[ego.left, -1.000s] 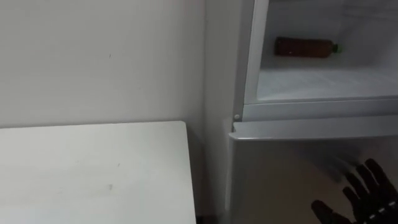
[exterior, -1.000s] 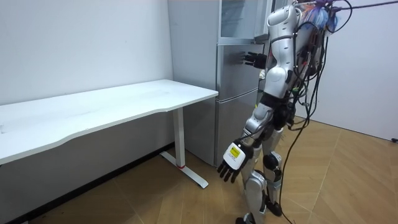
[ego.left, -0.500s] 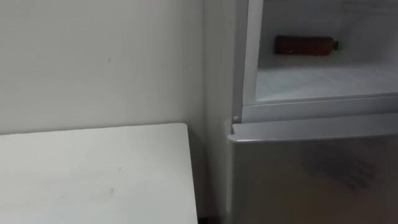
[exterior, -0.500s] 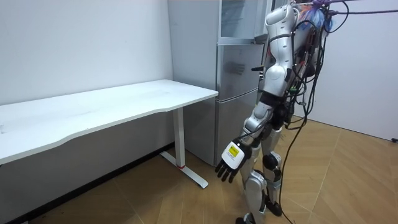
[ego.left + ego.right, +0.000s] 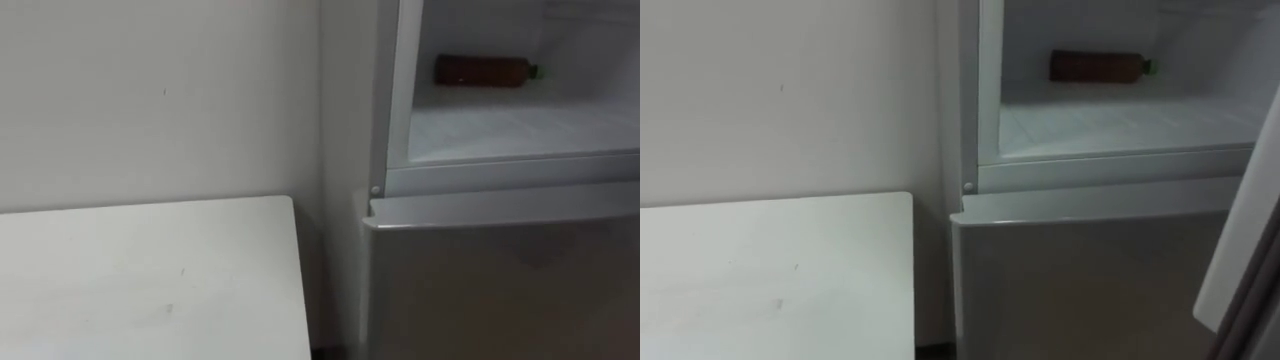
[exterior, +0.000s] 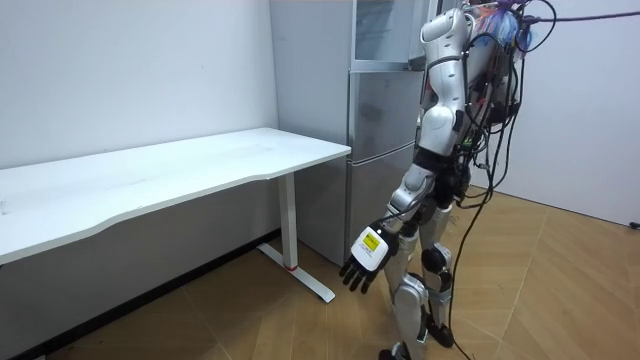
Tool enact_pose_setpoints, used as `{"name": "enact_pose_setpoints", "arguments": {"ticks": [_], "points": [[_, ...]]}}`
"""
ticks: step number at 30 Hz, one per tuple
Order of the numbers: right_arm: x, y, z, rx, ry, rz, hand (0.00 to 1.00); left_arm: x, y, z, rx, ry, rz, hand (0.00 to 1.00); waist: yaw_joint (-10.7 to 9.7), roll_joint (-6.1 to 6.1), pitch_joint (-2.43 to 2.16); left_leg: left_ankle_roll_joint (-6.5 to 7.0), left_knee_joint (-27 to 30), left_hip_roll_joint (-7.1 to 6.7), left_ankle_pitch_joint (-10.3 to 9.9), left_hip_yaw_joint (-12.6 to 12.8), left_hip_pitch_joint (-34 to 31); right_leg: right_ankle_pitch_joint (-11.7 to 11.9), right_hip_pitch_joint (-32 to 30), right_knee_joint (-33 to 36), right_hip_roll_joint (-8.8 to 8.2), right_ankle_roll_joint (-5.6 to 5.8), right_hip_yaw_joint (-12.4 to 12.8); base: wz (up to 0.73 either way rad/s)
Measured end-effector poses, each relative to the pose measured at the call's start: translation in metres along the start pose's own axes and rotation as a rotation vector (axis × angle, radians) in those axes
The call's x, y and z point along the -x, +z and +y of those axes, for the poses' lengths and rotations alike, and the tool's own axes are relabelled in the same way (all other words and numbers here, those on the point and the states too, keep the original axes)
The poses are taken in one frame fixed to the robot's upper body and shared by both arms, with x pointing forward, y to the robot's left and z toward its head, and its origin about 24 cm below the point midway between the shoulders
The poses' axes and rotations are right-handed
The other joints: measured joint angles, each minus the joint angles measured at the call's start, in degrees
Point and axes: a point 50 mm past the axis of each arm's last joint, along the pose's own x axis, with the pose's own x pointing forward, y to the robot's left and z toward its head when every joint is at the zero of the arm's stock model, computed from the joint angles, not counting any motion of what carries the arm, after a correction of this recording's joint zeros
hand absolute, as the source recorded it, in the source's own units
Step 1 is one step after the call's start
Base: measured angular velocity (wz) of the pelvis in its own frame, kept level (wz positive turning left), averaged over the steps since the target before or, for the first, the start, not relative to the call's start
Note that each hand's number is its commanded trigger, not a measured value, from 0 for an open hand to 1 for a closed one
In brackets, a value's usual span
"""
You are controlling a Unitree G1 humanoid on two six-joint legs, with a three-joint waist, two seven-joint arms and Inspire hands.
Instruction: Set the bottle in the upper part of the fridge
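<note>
A brown bottle point(image 5: 482, 70) with a green cap lies on its side at the back of the upper fridge compartment's white shelf point(image 5: 510, 130). The compartment stands open, and its door's edge point(image 5: 1240, 250) shows at the right of the right eye view. I stand facing the fridge point(image 6: 380, 130). My left hand point(image 6: 364, 258) hangs low beside my leg in the room view, fingers relaxed and holding nothing.
The lower fridge door point(image 5: 500, 285) is closed, straight ahead of me. A white table point(image 5: 140, 285) stands to my left, against the wall and next to the fridge. Wooden floor lies behind me in the room view.
My right hand, held up in front of the lower fridge door a second ago, has dropped out of the eye view. The bottle has not moved on the shelf.
</note>
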Motion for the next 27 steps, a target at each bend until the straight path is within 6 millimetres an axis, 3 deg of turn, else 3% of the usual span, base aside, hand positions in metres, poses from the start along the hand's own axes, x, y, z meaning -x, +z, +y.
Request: {"name": "enact_pose_setpoints", "arguments": {"ticks": [9,13,22,27], "points": [[-0.008,0.058,-0.008,-0.224,-0.204,-0.203,0.0,0.0,-0.002,0.007,0.039,0.022,0.003,0.0,-0.84,-0.54,-0.02,0.01,-0.79,-0.31,0.03,-0.14,0.06,-0.12,0.0,-0.08,-0.14,0.14,-0.65,0.01],[-0.01,0.082,-0.008,-0.318,-0.245,-0.286,0.0,0.0,-0.003,0.012,0.067,0.045,0.005,0.0,-0.88,-1.86,-0.06,0.01,-0.79,-0.4,0.03,-0.08,0.11,-0.18,0.04,-0.08,-0.18,0.23,-0.4,0.0],[-0.002,0.133,-0.006,-0.485,-0.283,-0.488,0.0,0.0,-0.004,0.021,0.103,0.066,0.009,0.0,-1.15,-3.68,0.05,0.02,-0.81,-0.92,0.03,-0.67,-0.09,-0.82,0.03,-0.05,-0.85,0.68,-1.55,0.06],[0.005,0.163,0.006,-0.518,-0.228,-0.642,0.0,0.0,-0.01,0.019,0.074,0.054,0.042,0.0,-0.92,-3.65,-0.03,0.02,-0.82,-0.93,0.03,-0.73,-0.04,-0.79,0.21,-0.08,-0.78,0.65,-1.58,0.01]]}}
